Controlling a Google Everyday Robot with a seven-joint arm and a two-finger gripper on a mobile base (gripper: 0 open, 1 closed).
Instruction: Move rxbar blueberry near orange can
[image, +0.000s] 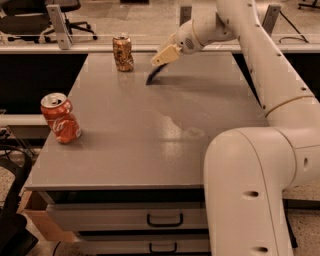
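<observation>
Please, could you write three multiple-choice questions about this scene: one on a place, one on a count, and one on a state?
1. Where is the gripper?
A. over the far part of the table, just right of the orange can
B. at the table's near edge
C. over the table's left edge

2. How many cans stand on the table?
A. one
B. two
C. three

3. The rxbar blueberry is:
A. lying flat mid-table
B. on top of the orange can
C. at the gripper, slanting down

Answers:
1 A: the gripper hangs beside the orange can at the far end.
2 B: only the orange can and the red Coca-Cola can.
3 C: the bar slants down from the opening gripper.
</observation>
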